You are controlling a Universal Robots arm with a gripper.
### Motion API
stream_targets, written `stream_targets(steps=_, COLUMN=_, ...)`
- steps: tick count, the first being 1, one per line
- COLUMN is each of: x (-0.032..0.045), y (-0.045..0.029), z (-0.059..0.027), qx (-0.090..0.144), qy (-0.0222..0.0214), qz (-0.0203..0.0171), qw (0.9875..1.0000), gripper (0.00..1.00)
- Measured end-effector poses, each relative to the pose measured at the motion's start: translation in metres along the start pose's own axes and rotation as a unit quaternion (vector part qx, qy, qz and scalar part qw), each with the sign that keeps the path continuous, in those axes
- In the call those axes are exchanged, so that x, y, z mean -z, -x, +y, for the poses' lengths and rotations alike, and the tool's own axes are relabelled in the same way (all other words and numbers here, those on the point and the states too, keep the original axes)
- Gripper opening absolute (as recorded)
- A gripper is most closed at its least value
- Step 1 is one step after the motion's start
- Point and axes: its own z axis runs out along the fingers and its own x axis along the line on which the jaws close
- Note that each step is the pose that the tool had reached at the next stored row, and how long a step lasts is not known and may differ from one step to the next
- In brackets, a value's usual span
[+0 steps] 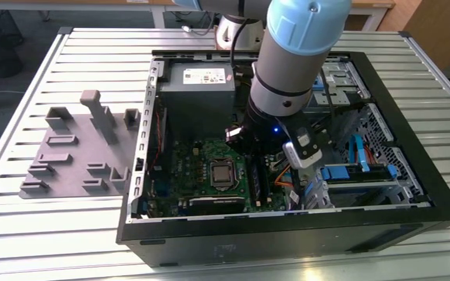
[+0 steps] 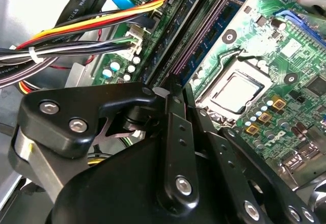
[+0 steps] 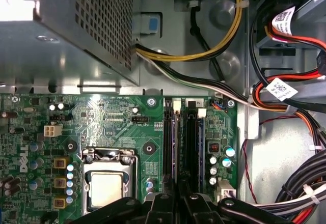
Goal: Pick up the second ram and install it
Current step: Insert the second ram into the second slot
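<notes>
My gripper is down inside the open computer case, over the memory slots of the green motherboard. In the second wrist view its fingers meet on the near end of the second ram. This slim dark stick stands on edge in a long black slot. In the first wrist view the same stick runs straight into the gripper. A parallel stick sits farther from the processor socket.
Bundled cables lie close beside the slots. The power supply box fills the case's far left corner and drive bays line the exterior view's right. A grey fixture block stands on the slatted table left of the case.
</notes>
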Motion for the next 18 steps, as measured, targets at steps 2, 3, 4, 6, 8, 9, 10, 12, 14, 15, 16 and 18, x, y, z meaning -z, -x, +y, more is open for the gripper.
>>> stream_targets(steps=2, x=-0.0016, y=0.0002, z=-0.0004, qx=0.0, qy=0.0013, qz=-0.0002, qw=1.0, gripper=0.14)
stream_targets(steps=3, x=-0.0018, y=0.0002, z=-0.0006, qx=0.0, qy=0.001, qz=0.0001, qw=1.0, gripper=0.14)
stream_targets(steps=4, x=-0.0017, y=0.0002, z=-0.001, qx=0.0, qy=0.0004, qz=0.0004, qw=1.0, gripper=0.14)
stream_targets(steps=6, x=-0.0019, y=0.0001, z=-0.0012, qx=0.0, qy=0.0002, qz=0.0006, qw=1.0, gripper=0.14)
stream_targets(steps=8, x=-0.0019, y=0.0002, z=-0.0012, qx=0.0, qy=0.0003, qz=0.0007, qw=1.0, gripper=0.14)
stream_targets(steps=9, x=-0.0019, y=0.0002, z=-0.0012, qx=0.0, qy=0.0003, qz=0.0007, qw=1.0, gripper=0.14)
stream_targets(steps=10, x=-0.0019, y=0.0002, z=-0.0012, qx=0.0, qy=0.0003, qz=0.0007, qw=1.0, gripper=0.14)
stream_targets(steps=12, x=-0.002, y=0.0001, z=-0.0012, qx=0.0, qy=0.0003, qz=0.0008, qw=1.0, gripper=0.14)
stream_targets(steps=14, x=-0.002, y=0.0002, z=-0.0012, qx=0.0, qy=0.0003, qz=0.0007, qw=1.0, gripper=0.14)
stream_targets(steps=15, x=-0.002, y=0.0002, z=-0.0012, qx=0.0, qy=0.0003, qz=0.0007, qw=1.0, gripper=0.14)
stream_targets(steps=16, x=-0.002, y=0.0002, z=-0.0012, qx=0.0, qy=0.0003, qz=0.0008, qw=1.0, gripper=0.14)
stream_targets(steps=18, x=-0.002, y=0.0002, z=-0.0013, qx=0.0, qy=0.0003, qz=0.0007, qw=1.0, gripper=0.14)
